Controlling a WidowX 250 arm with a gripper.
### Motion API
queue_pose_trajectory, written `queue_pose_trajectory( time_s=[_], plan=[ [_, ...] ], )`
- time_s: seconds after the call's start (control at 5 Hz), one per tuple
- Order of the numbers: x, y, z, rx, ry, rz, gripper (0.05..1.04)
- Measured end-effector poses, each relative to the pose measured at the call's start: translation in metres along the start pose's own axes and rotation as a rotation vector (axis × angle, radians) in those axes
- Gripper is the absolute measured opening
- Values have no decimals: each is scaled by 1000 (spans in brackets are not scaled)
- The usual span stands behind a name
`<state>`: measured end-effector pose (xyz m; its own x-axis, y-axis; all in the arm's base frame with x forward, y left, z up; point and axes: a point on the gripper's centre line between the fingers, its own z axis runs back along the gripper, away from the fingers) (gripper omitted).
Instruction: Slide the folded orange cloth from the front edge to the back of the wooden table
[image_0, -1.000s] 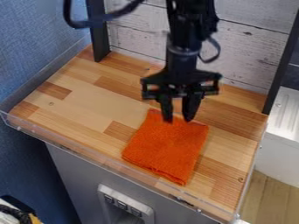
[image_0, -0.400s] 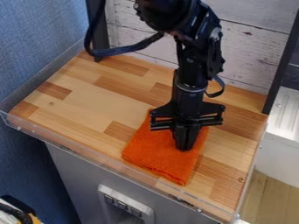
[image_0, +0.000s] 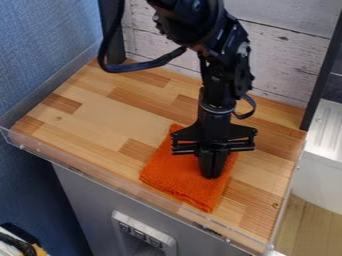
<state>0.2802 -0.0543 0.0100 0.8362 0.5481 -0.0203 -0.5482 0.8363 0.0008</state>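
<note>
One blue wall runs down the side from 10 o'clock toward 8 o'clock, and next to it my wooden countertop begins, bordered along its near edge by a clear lip. At 11 o'clock a dark post stands at the counter's back edge, with my black cable looping out just in front of it. Below the counter, a little past 6 o'clock, a pale switch panel sits in the grey front. Between 5 and 6 o'clock an orange cloth lies folded flat on the wood, one corner pointing to 11 and another between 8 and 9. My pincer hangs upright over it at 5 o'clock, clenched, its two fingers side by side with their tips down at the cloth, toward its 3 o'clock side; whether they nip any fabric, I cannot tell. Behind me, whitewashed planks stretch across to 2 o'clock, where a second dark post rises slanted. At 3 o'clock, beyond the counter, lies a white ridged surface, and between 4 and 5 o'clock there is wooden floor.
</note>
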Motion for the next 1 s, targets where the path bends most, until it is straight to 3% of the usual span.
queue_pose_trajectory(
  time_s=[0.6,1.0],
  plan=[
    [50,9,0,-35,-6,-295,59],
    [87,15,2,-25,-27,-456,59]
  ],
)
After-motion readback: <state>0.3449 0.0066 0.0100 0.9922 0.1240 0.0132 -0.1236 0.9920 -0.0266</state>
